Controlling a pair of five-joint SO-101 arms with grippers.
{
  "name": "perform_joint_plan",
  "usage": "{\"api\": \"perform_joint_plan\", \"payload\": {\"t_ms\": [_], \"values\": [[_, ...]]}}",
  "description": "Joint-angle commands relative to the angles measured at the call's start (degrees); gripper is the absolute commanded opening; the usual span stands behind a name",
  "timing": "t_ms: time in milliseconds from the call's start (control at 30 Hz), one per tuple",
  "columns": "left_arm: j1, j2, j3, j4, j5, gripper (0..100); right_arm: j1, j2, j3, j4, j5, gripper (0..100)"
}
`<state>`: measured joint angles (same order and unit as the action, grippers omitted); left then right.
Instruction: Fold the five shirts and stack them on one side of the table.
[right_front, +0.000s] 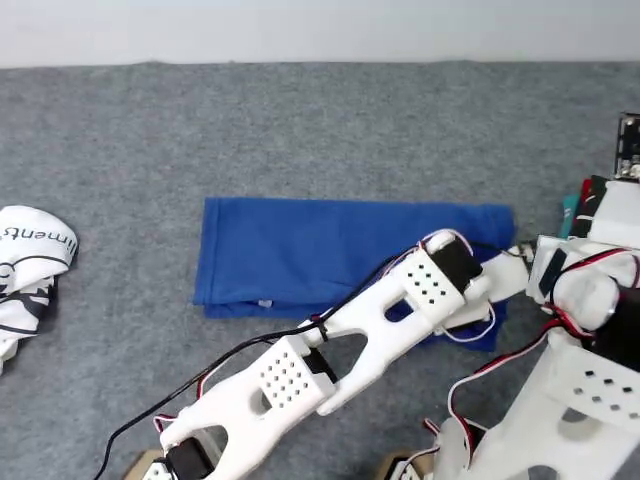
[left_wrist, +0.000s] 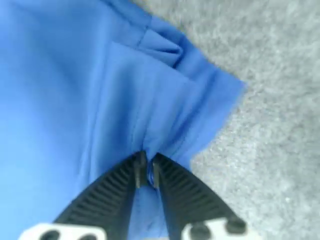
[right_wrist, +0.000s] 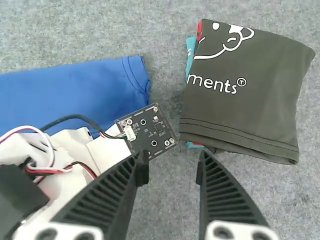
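Observation:
A blue shirt (right_front: 330, 250) lies folded into a long band across the middle of the grey table. My left gripper (left_wrist: 146, 169) is shut on a pinch of the blue shirt (left_wrist: 75, 90) near its right end; in the high view that arm's wrist (right_front: 445, 275) lies over the cloth there. My right gripper (right_wrist: 170, 167) hangs open above the carpet, beside the left arm's circuit board (right_wrist: 146, 131). Just past it sits a stack of folded shirts (right_wrist: 245, 90) with a dark printed one on top. A white printed shirt (right_front: 30, 265) lies crumpled at the left edge.
The grey carpeted table (right_front: 320, 120) has free room behind the blue shirt and to its left. The right arm's white body (right_front: 580, 370) fills the front right corner. The stack's edge (right_front: 590, 200) peeks out at the right rim.

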<state>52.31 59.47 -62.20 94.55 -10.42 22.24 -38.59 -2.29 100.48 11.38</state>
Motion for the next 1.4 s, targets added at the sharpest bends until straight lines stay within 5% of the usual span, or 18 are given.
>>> {"api": "perform_joint_plan", "payload": {"t_ms": [0, 300, 933, 1367], "values": [[-0.2, -1.1, -4.7, 2.6, -0.6, 2, 0.4, -1.2, -2.5, 1.7, 0.1, 16.9], [-0.2, -1.1, 2.0, 3.3, -0.4, 11, 0.2, -1.2, -2.5, 1.7, 0.1, 16.9], [-0.7, -1.5, -1.2, 2.7, -0.7, 11, 0.2, -1.2, -2.5, 1.7, 0.1, 16.9], [-7.6, 3.4, -3.4, -1.1, -1.7, 12, 0.2, -1.2, -2.4, 1.7, 0.1, 16.9]]}}
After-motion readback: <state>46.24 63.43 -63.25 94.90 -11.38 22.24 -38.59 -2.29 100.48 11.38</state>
